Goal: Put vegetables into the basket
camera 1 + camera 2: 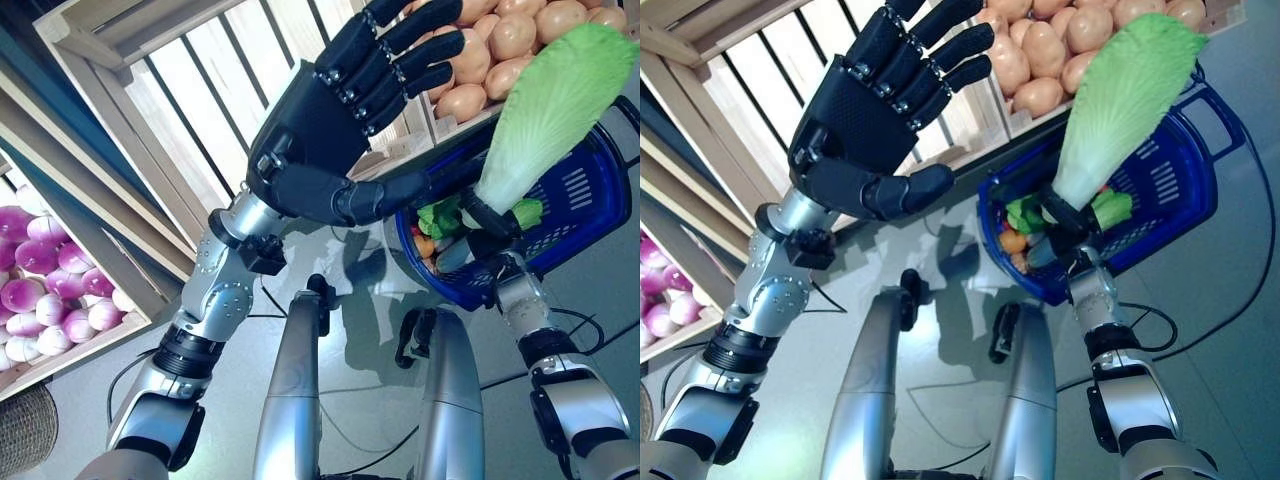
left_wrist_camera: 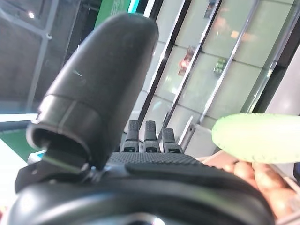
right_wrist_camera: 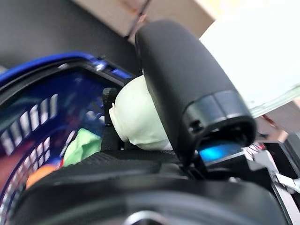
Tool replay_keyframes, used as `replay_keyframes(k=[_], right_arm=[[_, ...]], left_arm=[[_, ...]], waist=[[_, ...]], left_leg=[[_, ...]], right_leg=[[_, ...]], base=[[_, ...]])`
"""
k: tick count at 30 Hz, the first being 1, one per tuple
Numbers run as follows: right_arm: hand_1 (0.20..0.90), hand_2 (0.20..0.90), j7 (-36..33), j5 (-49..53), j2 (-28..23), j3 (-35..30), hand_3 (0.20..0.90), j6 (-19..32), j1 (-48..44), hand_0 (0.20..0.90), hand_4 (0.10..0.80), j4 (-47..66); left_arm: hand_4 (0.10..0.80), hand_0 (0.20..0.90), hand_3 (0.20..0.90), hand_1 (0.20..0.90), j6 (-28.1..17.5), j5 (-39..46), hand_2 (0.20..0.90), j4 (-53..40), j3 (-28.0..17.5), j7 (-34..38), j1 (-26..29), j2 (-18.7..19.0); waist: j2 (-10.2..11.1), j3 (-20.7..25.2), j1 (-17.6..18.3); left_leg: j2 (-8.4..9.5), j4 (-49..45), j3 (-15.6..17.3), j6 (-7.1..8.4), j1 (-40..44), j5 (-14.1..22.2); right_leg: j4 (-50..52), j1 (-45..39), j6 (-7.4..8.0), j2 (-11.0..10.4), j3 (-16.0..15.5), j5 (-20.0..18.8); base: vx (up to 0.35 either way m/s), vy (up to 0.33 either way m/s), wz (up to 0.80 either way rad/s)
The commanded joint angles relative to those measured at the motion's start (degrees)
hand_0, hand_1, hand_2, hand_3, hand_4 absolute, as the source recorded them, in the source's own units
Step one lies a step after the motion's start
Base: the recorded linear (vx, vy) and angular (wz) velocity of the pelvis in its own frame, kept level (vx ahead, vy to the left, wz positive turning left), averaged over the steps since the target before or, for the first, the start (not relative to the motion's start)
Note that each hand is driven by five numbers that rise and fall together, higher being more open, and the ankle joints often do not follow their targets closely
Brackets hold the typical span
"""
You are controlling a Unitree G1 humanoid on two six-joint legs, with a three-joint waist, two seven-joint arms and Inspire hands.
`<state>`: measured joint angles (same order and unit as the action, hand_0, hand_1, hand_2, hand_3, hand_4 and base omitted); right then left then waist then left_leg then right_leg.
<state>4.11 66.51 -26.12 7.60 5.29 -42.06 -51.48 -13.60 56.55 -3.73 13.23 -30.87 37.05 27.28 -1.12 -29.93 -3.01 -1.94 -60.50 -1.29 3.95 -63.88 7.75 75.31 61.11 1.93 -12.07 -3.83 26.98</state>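
One cabbage (image 1: 548,110), long and pale green, stands upright in my right hand (image 1: 487,222), my fingers (image 3: 187,93) curled round its white stem just above the blue basket (image 1: 590,195), where a few vegetables (image 1: 1018,228) already lie. I judge this the placing step: next I should lower and tip the cabbage into the basket, then loosen my hold. My left hand (image 1: 875,110) is raised beside the basket, fingers (image 1: 935,45) spread and empty, before the potatoes (image 1: 500,45).
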Motion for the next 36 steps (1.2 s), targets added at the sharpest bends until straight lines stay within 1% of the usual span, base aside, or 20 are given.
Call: replay_keyframes(k=[1,3,5,6,7,10,12,14,17,21,25,26,28,29,30,31,32,34,36], right_arm=[[0.3,0.3,-6.45,-4.36,-1.92,-0.47,0.3,-0.74,-6.93,0.3,0.4,0.82],[0.3,0.3,-8.45,-7.67,-1.97,0.28,0.3,-4.05,-7.36,0.3,0.4,-1.6],[0.3,0.3,-9.55,-7.71,-2.09,1.13,0.3,-4.5,-7.92,0.3,0.4,-3.81],[0.404,0.404,-9.86,-7.8,-2.06,1.2,0.404,-4.55,-8.01,0.404,0.469,-4.19],[0.9,0.9,-10.3,-7.92,-1.99,1.32,0.9,-5.22,-8.26,0.9,0.8,-5.37],[0.9,0.9,-13.43,-8.81,-1.61,1.93,0.9,-6.27,-9.87,0.9,0.8,-9.03],[0.9,0.9,-13.74,-8.16,-1.37,1.79,0.9,-6.83,-10.22,0.9,0.8,-10.59],[0.9,0.9,-13.95,-8.19,-0.93,1.82,0.9,-6.54,-10.3,0.9,0.8,-11.21],[0.9,0.9,-14.73,-7.69,-0.76,1.97,0.9,-6.72,-11.11,0.9,0.8,-11.78],[0.9,0.9,-14.9,-7.36,-0.37,1.9,0.9,-6.36,-11.3,0.9,0.8,-12.52],[0.9,0.9,-17.56,-9.25,-0.23,1.93,0.9,-4.48,-11.47,0.9,0.8,-12.95],[0.9,0.9,-19.89,-11.34,-0.2,2.06,0.9,-3.49,-11.78,0.9,0.8,-12.95],[0.9,0.9,-25.51,-19.8,-0.48,2.78,0.9,-3.01,-12.12,0.9,0.8,-12.96],[0.9,0.9,-30.61,-23.89,-0.8,3.66,0.9,-3.48,-12.44,0.9,0.8,-12.77],[0.9,0.9,-37.3,-32.07,-1.62,5.41,0.9,-4.7,-12.91,0.9,0.8,-12.79],[0.9,0.9,-40.97,-35.1,-2.14,6.3,0.9,-5.31,-13.32,0.9,0.8,-12.83],[0.9,0.9,-44.04,-35.58,-2.75,6.91,0.9,-6.12,-13.91,0.9,0.8,-12.68],[0.9,0.9,-47.45,-37.61,-2.79,6.71,0.9,-7.28,-14.79,0.9,0.8,-12.73],[0.9,0.9,-47.93,-38.37,-2.84,7.22,0.9,-6.61,-15.59,0.9,0.8,-12.78]], left_arm=[[0.8,0.9,0.9,0.9,-7.3,1.45,0.9,-4.79,-1.23,-0.41,5.99,-3.59],[0.8,0.9,0.9,0.9,-7.2,1.12,0.9,-5.2,-1.11,-0.04,6.23,-3.4],[0.8,0.9,0.9,0.9,-6.71,1.24,0.9,-6.15,-0.98,0.59,6.38,-3.37],[0.8,0.9,0.9,0.9,-6.64,1.29,0.9,-6.23,-0.96,0.5,6.37,-3.34],[0.8,0.9,0.9,0.9,-6.75,0.93,0.9,-6.14,-0.73,0.53,6.51,-3.27],[0.8,0.9,0.9,0.9,-6.66,-0.09,0.9,-6.7,0.01,1.77,7.56,-3.84],[0.8,0.9,0.9,0.9,-6.16,-0.25,0.9,-6.99,0.0,2.41,7.97,-4.06],[0.8,0.9,0.9,0.9,-6.02,-0.76,0.9,-7.25,0.36,3.34,8.26,-4.25],[0.8,0.9,0.9,0.9,-6.12,-1.6,0.9,-7.48,0.81,4.32,8.6,-4.25],[0.8,0.9,0.9,0.9,-6.5,-2.38,0.9,-7.42,1.07,4.64,8.82,-4.44],[0.8,0.9,0.9,0.9,-6.15,-3.27,0.9,-7.61,1.03,5.13,8.97,-4.6],[0.8,0.9,0.9,0.9,-6.3,-3.67,0.9,-7.5,1.09,5.34,9.05,-4.68],[0.8,0.9,0.9,0.9,-6.45,-3.7,0.9,-7.32,1.1,5.31,9.21,-4.61],[0.8,0.9,0.9,0.9,-6.53,-3.84,0.9,-7.26,1.14,5.4,9.29,-4.63],[0.8,0.9,0.9,0.9,-6.84,-4.11,0.9,-7.11,1.48,5.75,9.38,-4.65],[0.8,0.9,0.9,0.9,-7.11,-4.67,0.9,-7.06,1.75,5.98,9.26,-4.87],[0.8,0.9,0.9,0.9,-7.66,-5.11,0.9,-6.7,2.05,6.46,9.09,-4.84],[0.8,0.9,0.9,0.9,-9.01,-5.25,0.9,-6.01,2.76,6.47,8.72,-4.59],[0.8,0.9,0.9,0.9,-9.81,-5.63,0.9,-5.58,3.13,6.57,8.68,-4.36]], waist=[[-1.99,0.14,-0.27],[-2.1,0.14,-0.46],[-2.26,0.14,-0.71],[-2.29,0.14,-0.75],[-2.36,0.14,-0.79],[-2.73,0.14,-0.99],[-2.77,0.14,-1.07],[-2.79,0.14,-1.07],[-2.96,0.14,-1.09],[-3.23,0.14,-1.07],[-3.44,0.14,-1.02],[-3.5,0.14,-0.96],[-3.56,0.14,-0.92],[-3.57,0.14,-0.92],[-3.57,0.14,-0.85],[-3.63,0.14,-0.8],[-3.65,0.14,-0.76],[-3.89,0.14,-0.69],[-4.07,0.14,-0.72]], left_leg=[[1.52,-5.64,2.17,-3.69,3.51,10.99],[1.44,-5.58,2.11,-3.84,3.51,10.81],[1.59,-5.52,1.95,-3.76,3.55,10.65],[1.65,-5.54,1.91,-3.75,3.56,10.68],[1.73,-5.73,1.8,-3.65,3.51,10.73],[1.66,-5.29,1.83,-3.75,3.32,10.42],[1.72,-4.99,1.83,-3.82,3.56,10.47],[1.78,-4.72,1.73,-3.54,3.63,10.07],[1.69,-4.45,1.84,-3.85,3.33,9.9],[1.85,-3.58,1.94,-3.75,3.53,9.53],[1.77,-3.57,1.95,-3.72,3.49,9.5],[1.69,-3.46,2.02,-3.77,3.52,9.54],[1.64,-2.91,2.15,-3.77,3.74,9.4],[1.6,-2.56,2.22,-3.72,3.91,9.26],[1.43,-2.25,2.28,-3.69,4.01,9.01],[1.23,-1.74,2.43,-3.88,4.43,8.94],[1.08,-1.34,2.46,-3.83,4.69,8.76],[0.93,-0.07,2.57,-3.66,5.46,8.4],[0.55,1.9,2.84,-3.53,6.22,7.8]], right_leg=[[-4.84,-1.42,-1.9,1.83,0.51,-7.51],[-4.66,-1.25,-2.0,1.79,0.4,-7.55],[-4.74,-1.29,-2.08,1.85,0.31,-7.59],[-4.77,-1.32,-2.08,1.88,0.3,-7.57],[-4.78,-1.37,-2.11,1.94,0.26,-7.54],[-4.94,-1.12,-2.15,2.03,0.18,-7.66],[-5.19,-1.3,-2.13,2.16,0.12,-7.67],[-5.28,-1.39,-1.98,2.33,0.12,-7.95],[-5.48,-1.06,-2.02,2.41,0.14,-8.1],[-5.97,-1.09,-1.93,2.69,0.07,-8.33],[-6.06,-1.0,-1.86,2.74,0.13,-8.42],[-6.12,-0.97,-1.84,2.8,0.18,-8.42],[-6.57,-1.11,-1.73,2.92,0.16,-8.62],[-6.9,-1.3,-1.69,2.96,0.09,-8.77],[-7.19,-1.39,-1.63,3.0,0.09,-9.06],[-7.59,-1.63,-1.53,3.02,-0.01,-9.25],[-7.9,-1.84,-1.45,3.14,0.01,-9.46],[-9.05,-2.45,-1.09,3.67,0.26,-10.14],[-10.83,-3.13,-0.95,3.85,0.29,-10.78]], base=[[0.0,0.0,0.0],[0.0,0.0,0.0],[0.0,0.0,0.0],[0.0,0.0,0.0],[0.0,0.0,0.0],[0.0,0.0,0.0],[0.0,0.0,0.0],[0.0,0.0,0.0],[-0.011,0.002,0.0],[0.0,0.0,0.0],[0.0,0.0,0.0],[0.0,0.0,0.0],[0.0,0.0,0.0],[0.0,0.0,0.0],[0.0,0.0,0.0],[0.0,0.0,0.0],[0.0,0.0,0.0],[-0.02,0.0,0.0],[-0.088,-0.009,0.0]])
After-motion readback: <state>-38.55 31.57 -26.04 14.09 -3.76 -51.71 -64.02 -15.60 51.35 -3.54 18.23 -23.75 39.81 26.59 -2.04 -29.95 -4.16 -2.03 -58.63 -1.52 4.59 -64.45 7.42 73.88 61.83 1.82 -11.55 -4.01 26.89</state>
